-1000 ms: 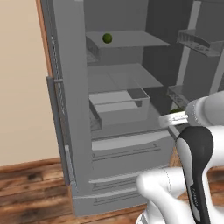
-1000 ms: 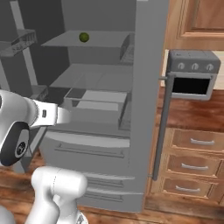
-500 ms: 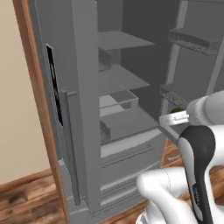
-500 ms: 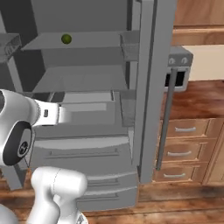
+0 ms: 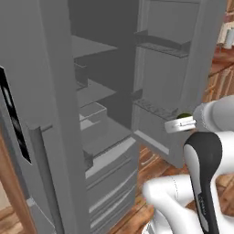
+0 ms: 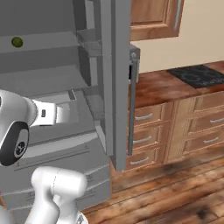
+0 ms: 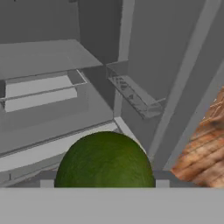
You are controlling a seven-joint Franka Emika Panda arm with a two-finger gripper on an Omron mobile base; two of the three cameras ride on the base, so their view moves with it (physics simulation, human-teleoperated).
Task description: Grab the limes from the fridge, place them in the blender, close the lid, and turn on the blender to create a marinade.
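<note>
The grey fridge (image 5: 55, 100) stands open, its shelves and drawers showing. One lime (image 6: 17, 42) rests on an upper shelf at the far left of the right base view. A second lime (image 7: 105, 159) looms large in the hand view between my gripper's (image 7: 104, 183) finger tips, and the gripper is shut on it. In the left base view that held lime (image 5: 184, 116) peeks out as a green spot at the gripper (image 5: 182, 121), in front of the open fridge door (image 5: 192, 68). The blender and the lid are out of view.
Open fridge doors flank the arm, one edge (image 6: 116, 78) close on the right. Wooden drawers (image 6: 192, 127) under a wood counter with a black cooktop (image 6: 197, 74) lie further right. A wooden wall cabinet (image 6: 153, 17) hangs above. The floor (image 6: 175, 192) is wood planks.
The whole picture has shifted: the base has moved, so the fridge looms nearer and slides left and the counter comes into view. The gripper stays shut on its lime.
</note>
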